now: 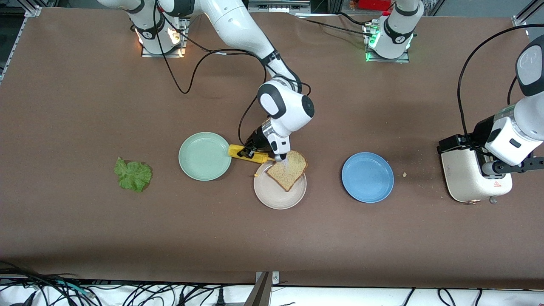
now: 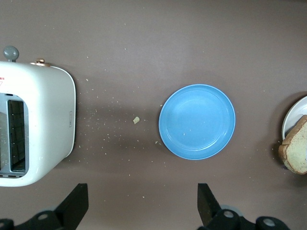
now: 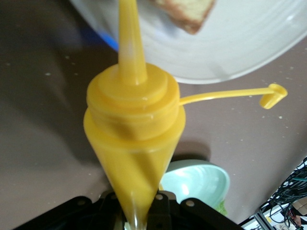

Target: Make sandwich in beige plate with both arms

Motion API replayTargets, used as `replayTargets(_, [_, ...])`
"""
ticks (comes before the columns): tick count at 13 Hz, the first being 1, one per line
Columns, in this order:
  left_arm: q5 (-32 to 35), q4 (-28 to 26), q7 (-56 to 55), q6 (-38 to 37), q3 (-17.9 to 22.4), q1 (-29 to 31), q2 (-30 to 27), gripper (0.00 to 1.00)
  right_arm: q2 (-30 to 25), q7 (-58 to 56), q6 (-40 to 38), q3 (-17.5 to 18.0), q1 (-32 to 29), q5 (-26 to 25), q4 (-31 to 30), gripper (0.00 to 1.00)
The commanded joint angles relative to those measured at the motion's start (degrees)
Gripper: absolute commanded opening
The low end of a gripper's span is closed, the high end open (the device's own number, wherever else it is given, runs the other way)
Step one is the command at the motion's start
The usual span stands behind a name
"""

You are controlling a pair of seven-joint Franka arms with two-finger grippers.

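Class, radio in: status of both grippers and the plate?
Right gripper shut on mustard bottle, nozzle at beige plate. Left gripper open over toaster. One bread slice plated.

Two white arms (image 1: 238, 25) with dark grey joints are seen, trailed by black cables (image 1: 187, 80); black pincer fingers (image 2: 76, 203) are fitted.

Yellow bottle (image 1: 248, 154), beige plate (image 1: 276, 197), blue plate (image 1: 367, 177)

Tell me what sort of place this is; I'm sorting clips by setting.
Probably a robotics lab staged as a kitchen: two bench-mounted arms work a brown table holding a toaster, a slice of bread on the beige plate, with cables along the edge.
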Motion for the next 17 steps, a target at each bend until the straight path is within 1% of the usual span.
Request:
replayTargets(1, [1.80, 0.36, 0.82, -0.26, -0.43, 0.44, -0.04, 1.00, -2.46, -2.16, -2.61, 0.26, -0.43, -1.03, 1.17, 0.00])
replayTargets(3, [1.80, 0.45, 0.73, -0.26, -0.43, 0.35, -0.04, 1.00, -3.07, -2.17, -2.71, 0.61, -0.77, -1.21, 1.00, 0.00])
replayTargets(4, [1.80, 0.45, 0.73, -0.26, -0.51, 0.35, -0.04, 1.00, -5.60, -2.08, -1.92, 2.27, -2.08, -1.21, -0.57, 0.00])
replayTargets(5, [1.72, 0.36, 0.73, -0.35, -0.51, 0.35, -0.04, 1.00, -10.94, -2.08, 0.44, 6.29, -4.96, -1.21, -4.67, 0.00])
replayTargets(6, [1.80, 0.45, 0.73, -0.35, -0.51, 0.44, -0.04, 1.00, -18.12, -2.43, 5.25, 10.50, -9.34, -1.12, -11.42, 0.00])
replayTargets(7, [1.80, 0.45, 0.73, -0.35, -0.51, 0.44, -0.04, 1.00, -24.81, -4.00, 9.56, 13.50, -14.09, -0.16, -17.66, 0.00])
replayTargets(8, [1.80, 0.45, 0.73, -0.35, -0.43, 0.44, -0.04, 1.00, -28.79, -6.97, 11.34, 16.40, -17.70, 1.41, -20.33, 0.00])
replayTargets(9, [1.80, 0.45, 0.64, -0.35, -0.43, 0.44, -0.13, 1.00, -31.35, -8.48, 11.27, 18.70, -21.39, 4.04, -21.14, 0.00])
replayTargets(10, [1.80, 0.36, 0.73, -0.35, -0.43, 0.44, -0.31, 1.00, -33.73, -9.71, 11.27, 21.50, -24.74, 4.68, -22.80, 0.00])
replayTargets(11, [1.89, 0.45, 0.73, -0.35, -0.51, 0.35, -0.22, 1.00, -36.45, -10.86, 11.36, 25.19, -29.03, 4.86, -24.91, 0.00])
replayTargets(12, [2.07, 0.54, 0.56, -0.35, -0.43, 0.44, -0.22, 1.00, -38.83, -12.26, 11.36, 29.14, -33.43, 4.94, -26.84, 0.00])
replayTargets(14, [4.43, 0.54, 0.64, -0.44, -0.86, 0.35, -0.48, 1.00, -41.04, -17.95, 11.01, 37.66, -43.53, 4.94, -27.92, 0.00])
replayTargets(15, [4.44, 0.54, 0.64, -0.61, -0.78, 0.35, -0.57, 1.00, -41.40, -21.38, 10.92, 39.36, -46.97, 6.60, -27.92, 0.00])
replayTargets(16, [4.44, 0.63, 0.64, -0.61, -0.69, 0.44, -0.66, 1.00, -41.40, -26.20, 10.66, 39.90, -50.05, 10.01, -27.92, 0.00])
replayTargets(17, [4.44, 0.71, 0.47, -0.53, -0.78, 0.44, -0.66, 1.00, -40.70, -32.51, 9.87, 41.47, -54.08, 14.22, -27.83, 0.00])
